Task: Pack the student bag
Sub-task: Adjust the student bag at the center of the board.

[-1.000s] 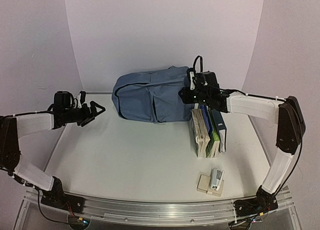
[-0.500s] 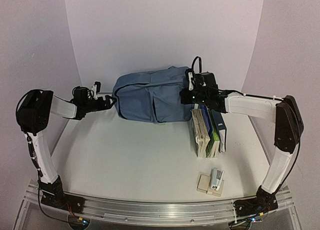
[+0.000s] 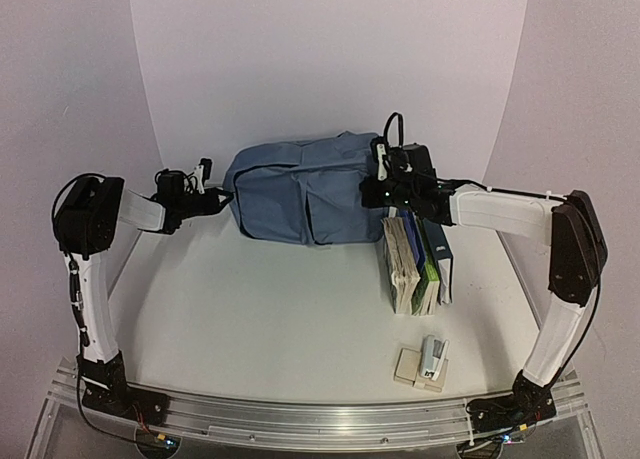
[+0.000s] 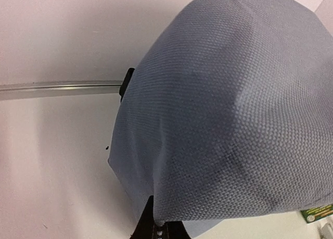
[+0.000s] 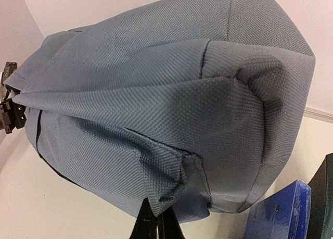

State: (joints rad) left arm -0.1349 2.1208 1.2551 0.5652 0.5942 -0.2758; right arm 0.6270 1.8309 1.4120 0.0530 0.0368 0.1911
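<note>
I hold the bag, lying at the back of the counter, with left jaws and right jaws each clenched on its fabric at opposite ends, probably to steady it for opening.

We show both arms reaching inward, elbows raised, forearms roughly level. The left gripper meets the left end of the student bag, the right gripper its right end, and each has its jaws pinched on fabric.
</note>
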